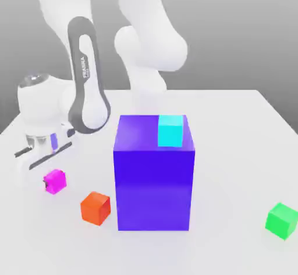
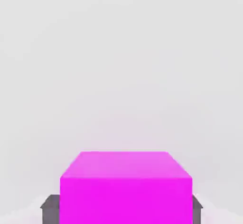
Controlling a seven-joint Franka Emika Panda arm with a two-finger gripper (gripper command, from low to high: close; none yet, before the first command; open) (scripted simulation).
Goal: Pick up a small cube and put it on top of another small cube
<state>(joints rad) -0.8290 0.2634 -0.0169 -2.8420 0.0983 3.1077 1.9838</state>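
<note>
Magenta cube (image 2: 126, 190) | between gripper (image 2: 121, 208) fingers (image 2: 49, 209), clamped | on table (image 1: 233, 151)

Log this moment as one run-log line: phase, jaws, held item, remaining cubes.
phase: grasp | jaws: shut on magenta cube | cube: on table | orange cube: nearby, apart | cyan cube: on blue block | green cube: untouched

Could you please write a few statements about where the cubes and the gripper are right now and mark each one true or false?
1. The gripper is shut on the magenta cube. True.
2. The cyan cube rests on the big blue-violet block. True.
3. The orange-red cube is stacked on the magenta cube. False: it sits on the table, apart.
4. The green cube is on the exterior view's left. False: it is on the right.
</note>
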